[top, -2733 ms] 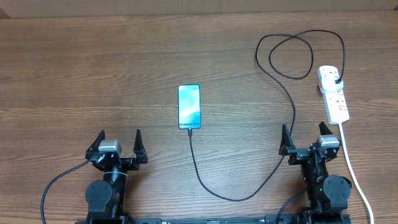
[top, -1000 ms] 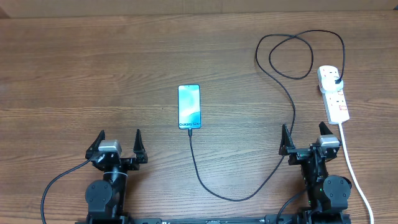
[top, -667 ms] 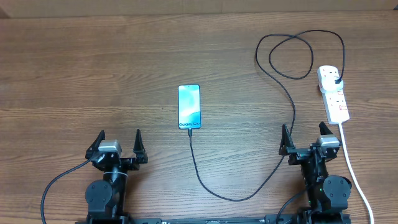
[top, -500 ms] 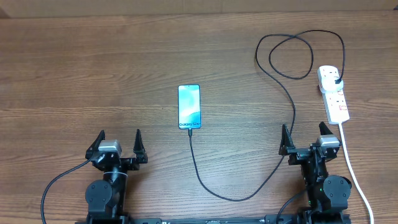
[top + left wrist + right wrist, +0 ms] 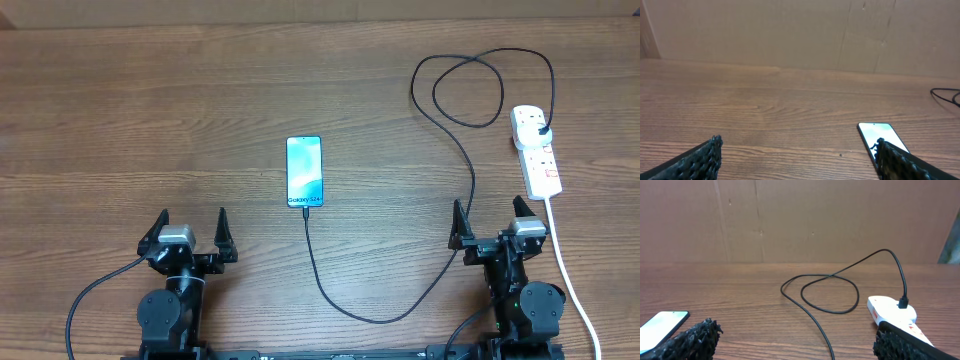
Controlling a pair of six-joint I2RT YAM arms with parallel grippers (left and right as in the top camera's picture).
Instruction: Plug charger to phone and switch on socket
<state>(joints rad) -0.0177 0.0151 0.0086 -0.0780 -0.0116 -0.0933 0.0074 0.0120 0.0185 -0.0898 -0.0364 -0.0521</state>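
While the left tool is standing open and empty at the near edge of the table, the phone is lying screen-up at centre, the charger apparently already joining its lower edge. The right tool is likewise gaping empty; at far right the charger's plug is sitting in the socket, and since its on-state is proving too small to tell, switching it on is probably remaining.

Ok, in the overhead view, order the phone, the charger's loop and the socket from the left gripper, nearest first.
1. phone, ahead-right of the left gripper.
2. charger's loop, far back right.
3. socket, at the right edge.
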